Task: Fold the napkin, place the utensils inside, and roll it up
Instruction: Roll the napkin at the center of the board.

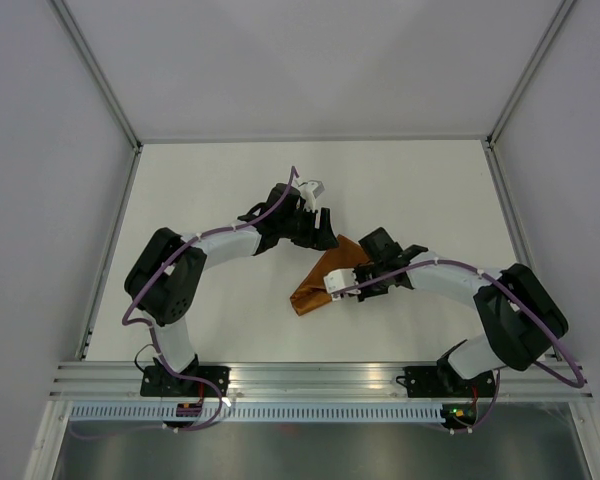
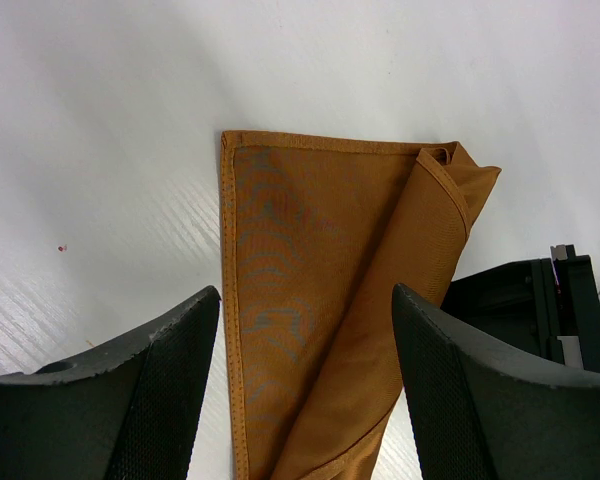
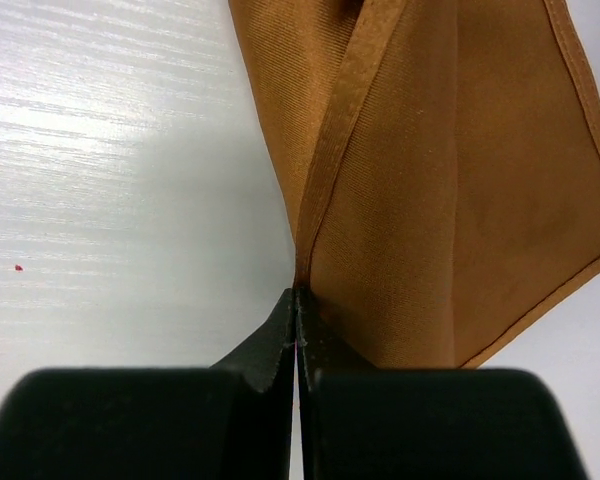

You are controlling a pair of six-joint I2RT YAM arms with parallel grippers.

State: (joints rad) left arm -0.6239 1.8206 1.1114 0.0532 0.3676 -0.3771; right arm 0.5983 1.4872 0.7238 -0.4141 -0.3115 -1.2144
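The rust-brown napkin [image 1: 315, 290] lies bunched and partly folded on the white table between the two arms. My right gripper [image 1: 340, 284] is shut on a hemmed edge of it; in the right wrist view the hem of the napkin [image 3: 460, 200] runs straight into the closed tips of the right gripper [image 3: 297, 292]. My left gripper [image 1: 325, 234] is at the cloth's far end, open. In the left wrist view the left gripper [image 2: 307, 300] has one finger on each side of the napkin [image 2: 320, 260] without touching it. The utensils are out of view.
The white table [image 1: 220, 200] is bounded by grey walls and an aluminium rail [image 1: 310, 378] at the near edge. The right arm's black wrist [image 2: 530, 300] sits close beside the left gripper's right finger.
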